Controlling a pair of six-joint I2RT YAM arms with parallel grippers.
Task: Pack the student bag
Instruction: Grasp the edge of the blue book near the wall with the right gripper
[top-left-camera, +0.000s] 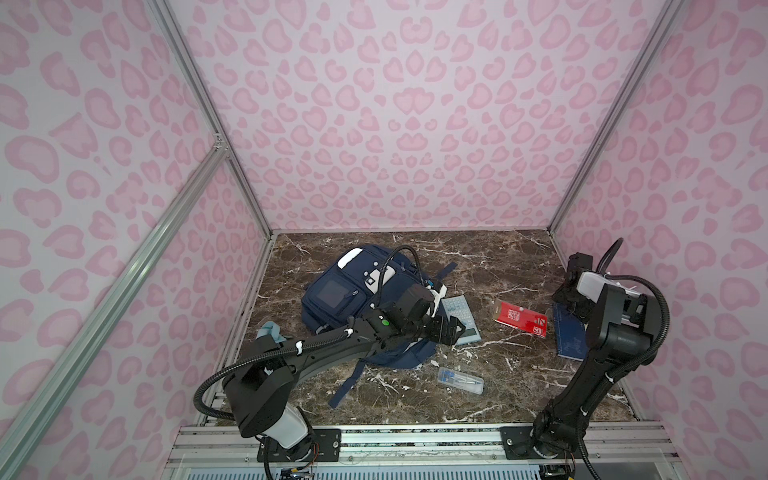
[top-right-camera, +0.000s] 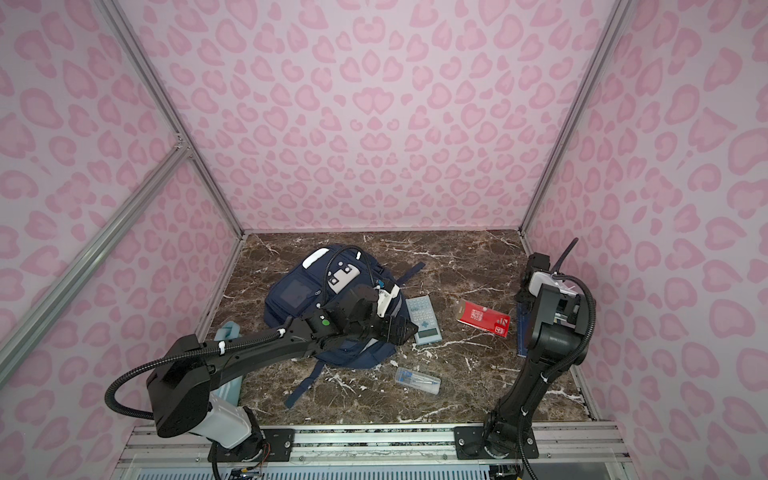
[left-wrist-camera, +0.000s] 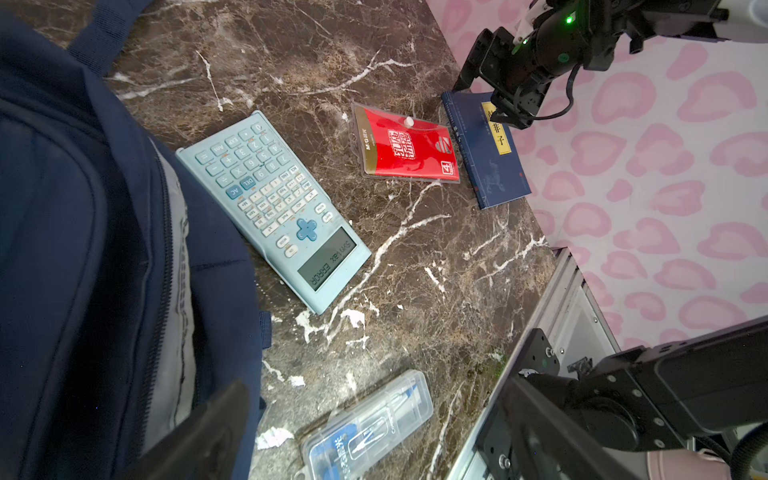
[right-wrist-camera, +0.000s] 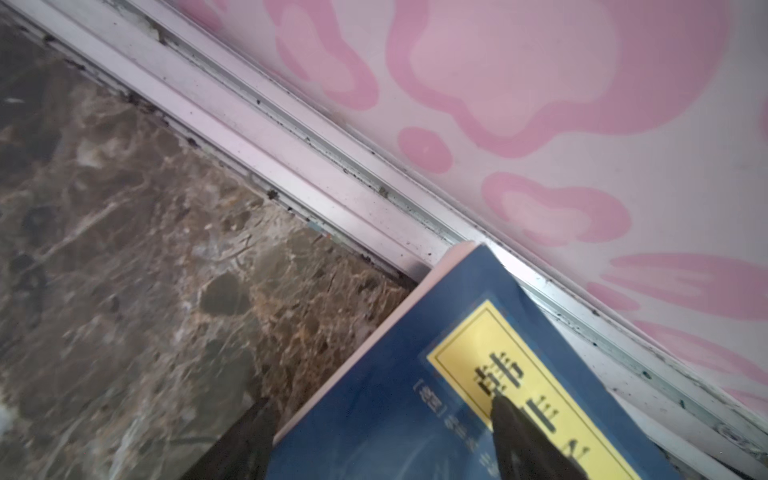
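- The student bag (top-left-camera: 332, 293) (top-right-camera: 296, 296), navy blue with white patches, lies front pockets up, left of centre in both top views.
- Its straps (top-left-camera: 345, 388) trail toward lower centre.
- In the left wrist view it fills the left side, zip parted on light grey lining.

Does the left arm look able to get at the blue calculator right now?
Probably yes: the left gripper hovers open right at the calculator, whose face lies bare beside the student bag.
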